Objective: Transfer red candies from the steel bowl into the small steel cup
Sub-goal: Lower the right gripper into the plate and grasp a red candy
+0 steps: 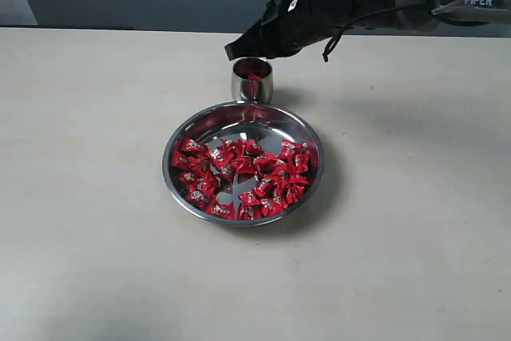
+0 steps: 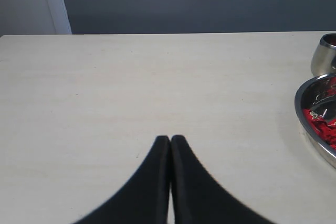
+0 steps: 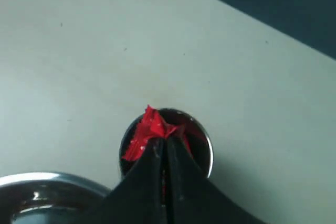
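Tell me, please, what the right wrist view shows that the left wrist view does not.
Only the right wrist view: the right gripper, shut, above the open small steel cup, with a red candy at its tips; whether it is pinched I cannot tell. Only the left wrist view: the left gripper, shut over the bare table, and red candies lying in the steel bowl. Both: cup, bowl rim, table.

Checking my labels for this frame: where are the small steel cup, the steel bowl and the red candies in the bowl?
small steel cup [image 1: 252, 88]: exterior view, outer wall.
steel bowl [image 1: 231, 120]: exterior view, bare inner wall, far side.
red candies [image 1: 263, 172]: exterior view, middle of the pile.
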Controlling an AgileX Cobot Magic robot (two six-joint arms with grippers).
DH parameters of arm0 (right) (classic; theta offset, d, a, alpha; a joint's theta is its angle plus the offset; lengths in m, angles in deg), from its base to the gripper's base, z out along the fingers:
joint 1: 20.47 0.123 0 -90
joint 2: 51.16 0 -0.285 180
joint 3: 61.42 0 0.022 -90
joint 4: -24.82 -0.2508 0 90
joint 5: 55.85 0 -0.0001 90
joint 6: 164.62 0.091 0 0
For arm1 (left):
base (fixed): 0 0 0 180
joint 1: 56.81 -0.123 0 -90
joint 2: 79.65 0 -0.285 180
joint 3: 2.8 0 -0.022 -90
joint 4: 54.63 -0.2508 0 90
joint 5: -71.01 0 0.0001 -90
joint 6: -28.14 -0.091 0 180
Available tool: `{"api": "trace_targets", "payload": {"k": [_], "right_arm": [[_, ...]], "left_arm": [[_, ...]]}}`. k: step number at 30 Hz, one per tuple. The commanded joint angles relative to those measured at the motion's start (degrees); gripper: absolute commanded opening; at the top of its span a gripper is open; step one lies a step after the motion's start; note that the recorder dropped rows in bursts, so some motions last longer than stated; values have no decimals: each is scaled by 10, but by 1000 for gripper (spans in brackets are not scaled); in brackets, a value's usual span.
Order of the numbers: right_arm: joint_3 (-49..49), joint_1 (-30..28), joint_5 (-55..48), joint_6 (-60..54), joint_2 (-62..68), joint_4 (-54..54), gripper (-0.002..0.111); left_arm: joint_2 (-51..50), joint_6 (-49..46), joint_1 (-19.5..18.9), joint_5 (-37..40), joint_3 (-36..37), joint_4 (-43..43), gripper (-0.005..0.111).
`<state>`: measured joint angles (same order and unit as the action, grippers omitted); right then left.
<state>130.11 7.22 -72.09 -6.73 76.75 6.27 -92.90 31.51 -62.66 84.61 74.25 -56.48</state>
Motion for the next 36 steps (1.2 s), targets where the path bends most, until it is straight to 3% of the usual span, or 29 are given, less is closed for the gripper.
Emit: {"api": "trace_targets", "payload": {"k": [1, 7, 16, 19, 24, 29, 36], "right_arm": [[2, -2, 39, -2, 15, 1, -1], [12, -2, 38, -2, 35, 1, -1], [57, -2, -9, -2, 38, 1, 37], [76, -2, -53, -1, 35, -1, 38], [99, 0, -211, -8, 23, -48, 38], [98, 13, -362, -91, 30, -77, 38], [98, 18, -369, -94, 58, -69, 38]], "left_arm": [[4, 1, 3, -2, 2, 0, 0], [4, 1, 3, -2, 2, 0, 0], [4, 1, 3, -2, 2, 0, 0], [4, 1, 3, -2, 2, 0, 0], [4, 1, 3, -2, 2, 0, 0], [4, 1, 3, -2, 2, 0, 0], [4, 1, 3, -2, 2, 0, 0]]}}
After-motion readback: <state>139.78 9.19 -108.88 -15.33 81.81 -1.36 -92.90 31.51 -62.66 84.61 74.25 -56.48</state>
